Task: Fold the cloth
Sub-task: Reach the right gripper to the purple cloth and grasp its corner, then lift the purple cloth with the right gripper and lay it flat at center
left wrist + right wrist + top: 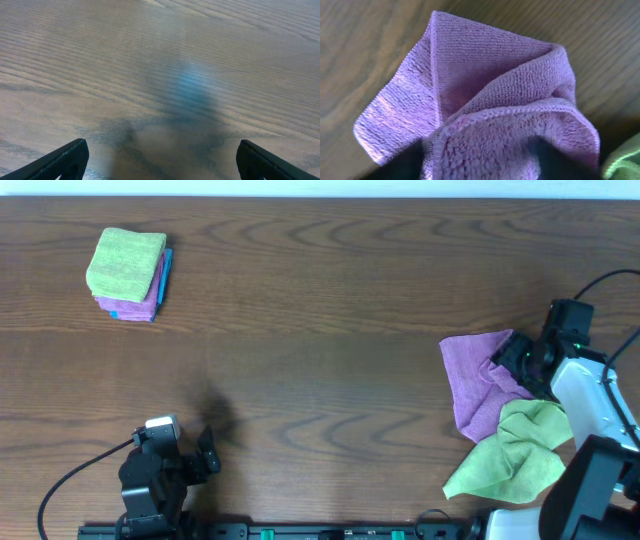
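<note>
Right fingers (512, 358) are closing on purple cloth (470, 380) at 3 o'clock, tips buried in folds; left fingers (207, 450) spread at 7 o'clock.

The purple cloth (470, 380) lies unfolded and rumpled on the wooden table (320, 380), over toward the right side. Its left part is spread flat and its right side is gathered up into soft folds. Seen close, the fuzzy fabric bunches into a raised, puckered peak with one corner splaying out flat. A crumpled green cloth (520, 452) overlaps its near edge.
</note>
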Robot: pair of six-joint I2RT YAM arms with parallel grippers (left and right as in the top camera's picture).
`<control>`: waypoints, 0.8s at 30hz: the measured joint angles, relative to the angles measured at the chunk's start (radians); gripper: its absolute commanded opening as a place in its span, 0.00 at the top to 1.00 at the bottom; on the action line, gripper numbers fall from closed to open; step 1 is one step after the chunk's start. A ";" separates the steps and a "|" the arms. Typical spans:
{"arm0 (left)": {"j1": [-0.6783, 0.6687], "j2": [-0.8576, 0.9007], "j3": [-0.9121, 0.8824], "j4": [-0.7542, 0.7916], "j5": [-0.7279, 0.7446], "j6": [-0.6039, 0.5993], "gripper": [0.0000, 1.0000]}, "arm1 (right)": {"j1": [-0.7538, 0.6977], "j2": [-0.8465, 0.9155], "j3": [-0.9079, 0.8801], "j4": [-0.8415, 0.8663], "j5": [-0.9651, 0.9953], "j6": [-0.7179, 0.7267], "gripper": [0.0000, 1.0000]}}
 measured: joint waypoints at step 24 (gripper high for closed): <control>0.000 0.000 0.000 0.000 0.000 0.000 0.05 | 0.299 -0.082 0.256 0.046 -0.606 0.025 0.99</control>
